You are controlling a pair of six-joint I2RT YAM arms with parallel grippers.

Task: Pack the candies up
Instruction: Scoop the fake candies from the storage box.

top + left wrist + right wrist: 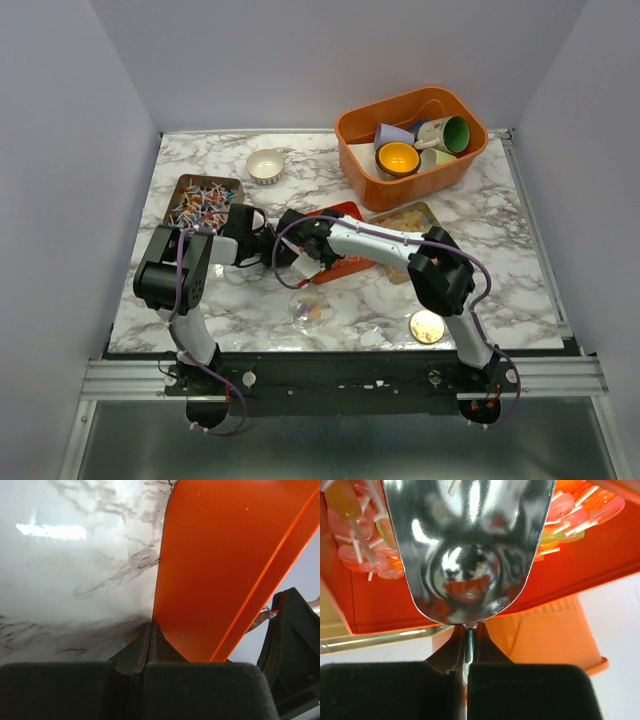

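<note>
Watching the right wrist view, I am seeing the right gripper [468,630] holding its jaws closed on the handle of a metal scoop [470,545], with the scoop's bowl hanging over the red tray [590,565]. Pastel candies [570,515] on white sticks are lying in that tray on both sides of the scoop. The left gripper [150,630] is pinching the tray's edge, jaws shut tight. From above, I am also seeing bright wrapped sweets [203,203] filling a brown tin [178,190] on the left of the worktop [500,280], well apart from the orange bin [350,140] of cups [398,158].
</note>
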